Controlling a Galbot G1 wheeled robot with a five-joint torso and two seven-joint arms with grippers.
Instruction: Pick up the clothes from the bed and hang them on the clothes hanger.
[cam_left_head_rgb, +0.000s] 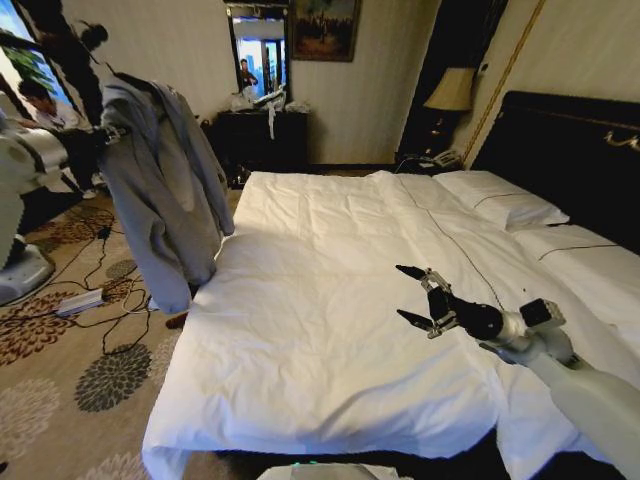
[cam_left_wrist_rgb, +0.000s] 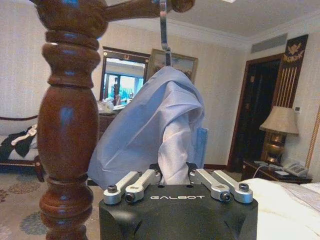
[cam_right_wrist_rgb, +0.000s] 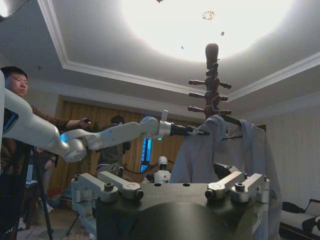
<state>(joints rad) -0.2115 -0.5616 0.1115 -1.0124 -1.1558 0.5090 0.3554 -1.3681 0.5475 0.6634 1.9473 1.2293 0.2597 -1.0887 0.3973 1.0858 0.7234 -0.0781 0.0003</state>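
Observation:
The clothes (cam_left_head_rgb: 160, 180), a light blue-grey shirt, hang from the clothes hanger, whose silver hook (cam_left_wrist_rgb: 163, 30) sits over a peg of the wooden pole. In the left wrist view the shirt (cam_left_wrist_rgb: 150, 135) drapes straight down in front of the camera. My left gripper (cam_left_head_rgb: 112, 133) reaches in at the shirt's shoulder and is shut on the fabric (cam_left_wrist_rgb: 173, 170); from the right wrist it shows touching the shirt's edge (cam_right_wrist_rgb: 200, 132). My right gripper (cam_left_head_rgb: 412, 295) hovers open over the white bed (cam_left_head_rgb: 300, 330), with nothing between its fingers.
The tall turned-wood pole (cam_left_wrist_rgb: 67, 125) stands off the bed's left side. Cables and a power strip (cam_left_head_rgb: 80, 300) lie on the patterned carpet beneath it. A dark dresser (cam_left_head_rgb: 260, 140) stands at the far wall, a lamp (cam_left_head_rgb: 452, 90) by the black headboard (cam_left_head_rgb: 560, 150).

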